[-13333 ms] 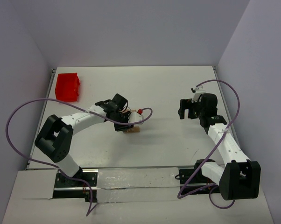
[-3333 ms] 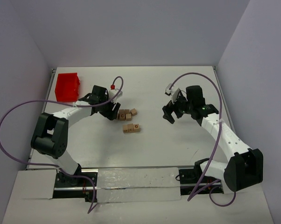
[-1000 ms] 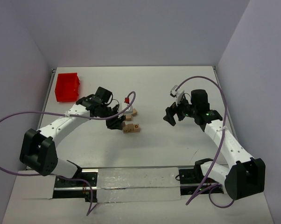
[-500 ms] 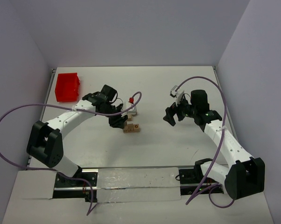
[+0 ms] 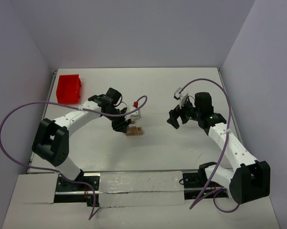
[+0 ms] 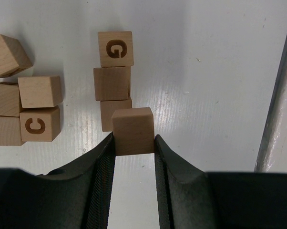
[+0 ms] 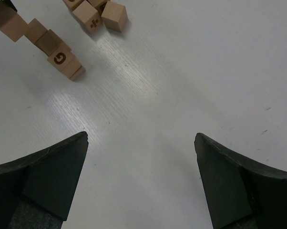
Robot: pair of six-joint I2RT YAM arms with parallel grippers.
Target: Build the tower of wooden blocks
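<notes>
L hand (image 6: 133,139): part closed, pinching plain cube (image 6: 132,125) by 2 side faces; cube's lower edge visible betw. fingers.
Row (image 6: 113,81): cubes stacked in more than one layer, "G" cube (image 6: 115,48) at 12 o'clock end; plain cube covers 6 o'clock end, contact can't tell.
Loose cubes (image 6: 38,93): 9 o'clock of Row, incl. "C" cube (image 6: 38,125); outermost ones cut off by frame edge.
R hand (image 7: 139,139): spread fully, empty, over bare tabletop; Row at its 10 o'clock.
Top view: plain cube mostly hidden under L hand.
Red bin (image 5: 68,89): 10 o'clock corner of tabletop.
</notes>
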